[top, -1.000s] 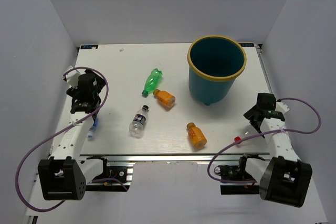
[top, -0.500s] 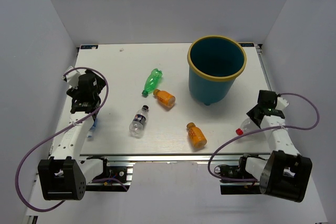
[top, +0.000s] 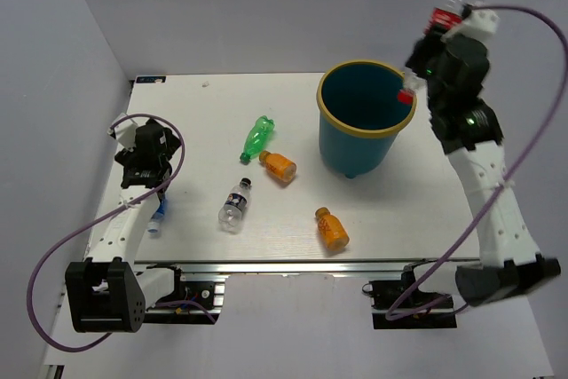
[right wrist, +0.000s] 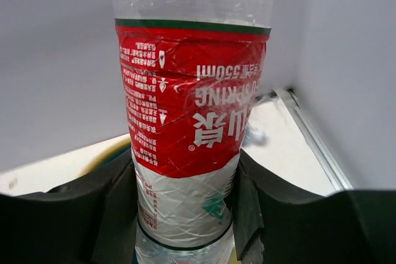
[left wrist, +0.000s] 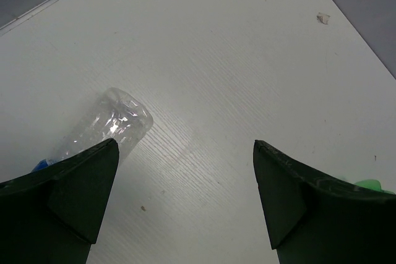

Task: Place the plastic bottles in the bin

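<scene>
Left gripper (left wrist: 185,171): far left of the round teal plastic bin with yellow rim (top: 359,144), jaws wide, nothing between them. Clear plastic bottle with blue label (top: 158,216) lies on the table just beside it, partly hidden by the arm.

Lying left of the bin: clear plastic bottle with dark label (top: 234,205), green plastic bottle (top: 257,138), orange plastic bottle (top: 280,166). Second orange plastic bottle (top: 334,229) lies nearer than the bin, slightly left.

Right gripper (right wrist: 185,211): jaws clamped on clear plastic bottle with red label (right wrist: 185,109), raised at the bin's right rim. Its red cap is apparently over the opening.

Bin (top: 355,144) mouth open from above; bottle (right wrist: 192,103) in right pincer (right wrist: 185,211) hangs at its 3 o'clock rim; bare bench (top: 399,206) at 5 o'clock.
</scene>
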